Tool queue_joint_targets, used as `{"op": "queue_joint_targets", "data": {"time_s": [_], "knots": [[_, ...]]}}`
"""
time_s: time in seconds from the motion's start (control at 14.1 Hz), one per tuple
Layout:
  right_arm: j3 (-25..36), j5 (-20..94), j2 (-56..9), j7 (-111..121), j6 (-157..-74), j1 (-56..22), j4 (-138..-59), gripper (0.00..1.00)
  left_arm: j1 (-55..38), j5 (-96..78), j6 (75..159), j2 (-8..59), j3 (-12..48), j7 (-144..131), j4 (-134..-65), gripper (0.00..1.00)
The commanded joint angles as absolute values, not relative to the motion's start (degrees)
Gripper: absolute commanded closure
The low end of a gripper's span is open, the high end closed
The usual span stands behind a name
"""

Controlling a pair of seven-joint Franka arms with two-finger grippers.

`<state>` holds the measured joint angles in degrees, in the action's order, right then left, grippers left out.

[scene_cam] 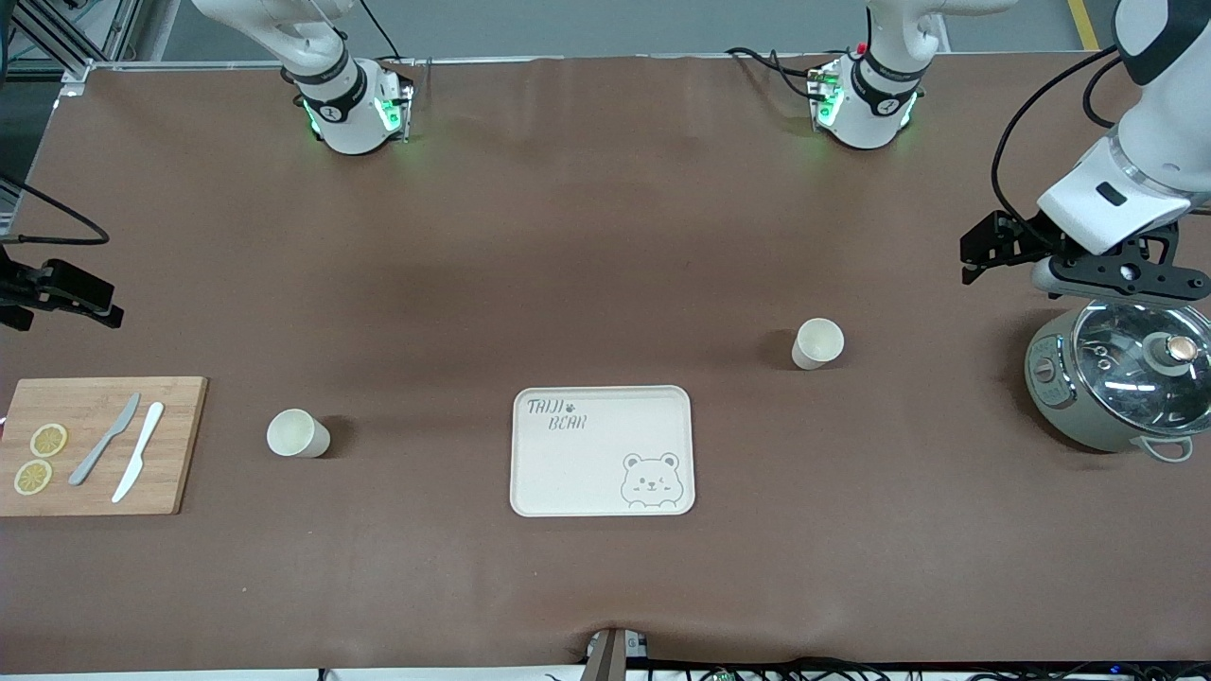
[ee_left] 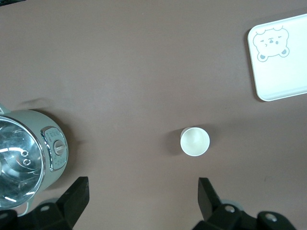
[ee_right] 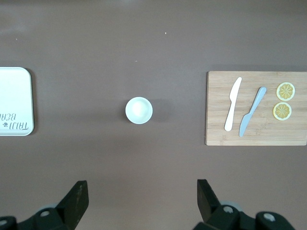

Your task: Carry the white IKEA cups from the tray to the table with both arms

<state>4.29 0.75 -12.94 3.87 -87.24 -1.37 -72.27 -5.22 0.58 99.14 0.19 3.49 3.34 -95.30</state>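
Two white cups stand upright on the brown table. One cup (scene_cam: 818, 343) is toward the left arm's end and also shows in the left wrist view (ee_left: 194, 142). The other cup (scene_cam: 298, 434) is toward the right arm's end and also shows in the right wrist view (ee_right: 139, 110). My left gripper (scene_cam: 1126, 277) hangs high over the bare table beyond the pot and cup, open and empty (ee_left: 141, 188), well apart from its cup. My right gripper (ee_right: 140, 188) is open and empty, high above the table. The front view shows its black gripper with the fingers at the frame's edge.
A bear-printed tray (scene_cam: 653, 407) lies between the cups, nearer the front camera. A grey-green pot with a glass lid (scene_cam: 1121, 378) stands at the left arm's end. A wooden board (scene_cam: 180, 397) with two knives and lemon slices lies at the right arm's end.
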Motion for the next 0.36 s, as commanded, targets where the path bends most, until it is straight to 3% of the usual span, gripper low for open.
{"op": "queue_joint_targets", "data": {"time_s": [0.0, 0.28], "knots": [[4.0, -0.2, -12.4, 3.3, -87.2, -1.1, -72.6, 0.0, -5.3, 2.2, 99.7, 0.0, 3.8, 2.4, -95.7, 0.0], [3.8, 0.4, -12.7, 3.3, -87.2, -1.2, -72.6, 0.0, -5.3, 2.2, 99.8, 0.1, 3.7, 2.3, -95.7, 0.0]]}}
